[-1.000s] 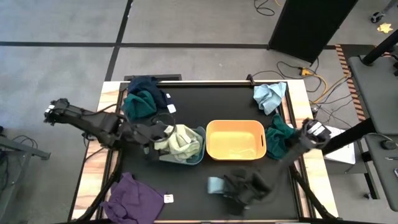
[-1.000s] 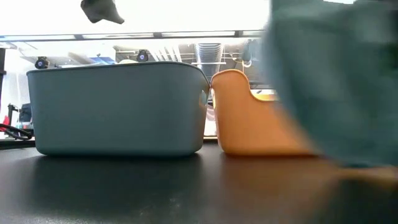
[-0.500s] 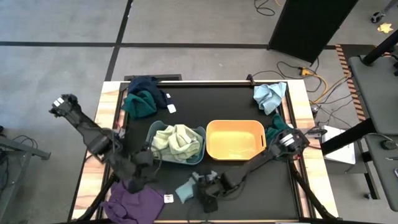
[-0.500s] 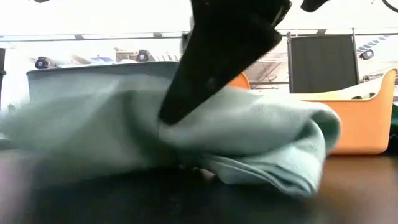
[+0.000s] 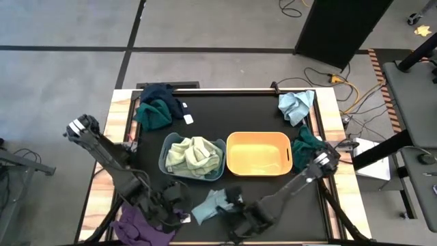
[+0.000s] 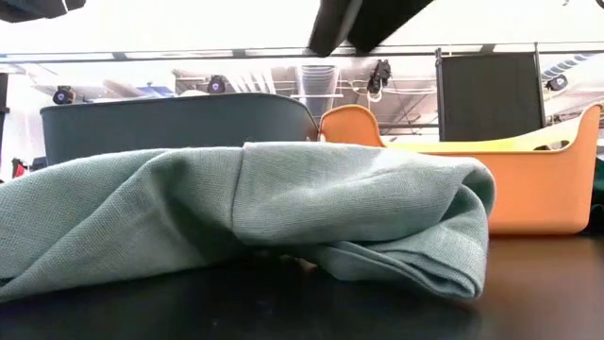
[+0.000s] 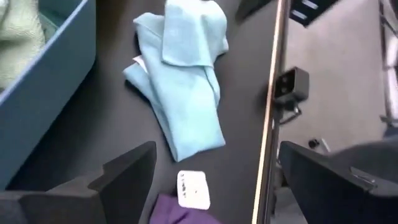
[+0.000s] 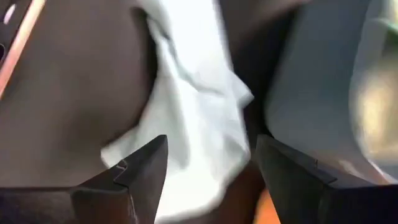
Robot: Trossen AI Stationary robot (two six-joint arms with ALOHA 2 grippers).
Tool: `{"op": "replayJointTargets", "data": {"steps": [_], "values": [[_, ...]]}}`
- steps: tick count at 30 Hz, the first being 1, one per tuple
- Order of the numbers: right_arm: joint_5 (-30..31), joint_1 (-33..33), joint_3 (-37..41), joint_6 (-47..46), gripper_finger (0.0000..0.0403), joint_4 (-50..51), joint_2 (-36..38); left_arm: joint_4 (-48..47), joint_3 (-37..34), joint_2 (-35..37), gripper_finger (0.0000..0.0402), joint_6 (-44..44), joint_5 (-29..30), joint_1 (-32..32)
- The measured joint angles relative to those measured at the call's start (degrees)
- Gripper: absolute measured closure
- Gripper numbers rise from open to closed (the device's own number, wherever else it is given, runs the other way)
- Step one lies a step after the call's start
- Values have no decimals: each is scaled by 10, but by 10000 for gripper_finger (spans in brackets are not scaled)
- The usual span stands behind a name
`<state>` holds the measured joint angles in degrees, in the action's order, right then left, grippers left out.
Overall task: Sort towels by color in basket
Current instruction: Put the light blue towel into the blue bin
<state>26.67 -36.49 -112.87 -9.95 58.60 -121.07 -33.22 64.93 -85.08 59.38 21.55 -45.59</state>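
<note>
Light blue towel [image 5: 209, 203], grey-blue basket [image 5: 163, 153], orange basket [image 5: 259, 153], purple towel [image 5: 136, 229]

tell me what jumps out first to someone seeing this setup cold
Probably the light blue towel lying loose at the table's front edge, filling the low view, with both grippers open near it: the right gripper just beside it and the left gripper over the purple towel. Behind sit a grey-blue tub holding pale green towels and an orange tub.
</note>
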Motion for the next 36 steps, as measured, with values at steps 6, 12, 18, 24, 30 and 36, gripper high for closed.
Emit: {"op": "replayJointTargets", "data": {"steps": [6, 12, 18, 24, 30, 36], "values": [[34, -61, 5, -154, 170, 73, 56, -64, 90, -92, 77, 40, 15, 5], [61, -106, 6, -266, 183, 138, 96, -82, 162, -160, 77, 60, 33, 11], [94, -144, 22, -369, 182, 167, 112, -47, 179, -215, 77, 26, 31, 32], [94, -152, 45, -445, 181, 165, 111, -16, 179, -269, 77, 1, 38, 60], [84, -153, 45, -462, 183, 165, 111, 6, 179, -320, 78, -21, 31, 89], [76, -153, 46, -473, 183, 198, 118, 7, 179, -348, 129, -22, -11, 105]]}}
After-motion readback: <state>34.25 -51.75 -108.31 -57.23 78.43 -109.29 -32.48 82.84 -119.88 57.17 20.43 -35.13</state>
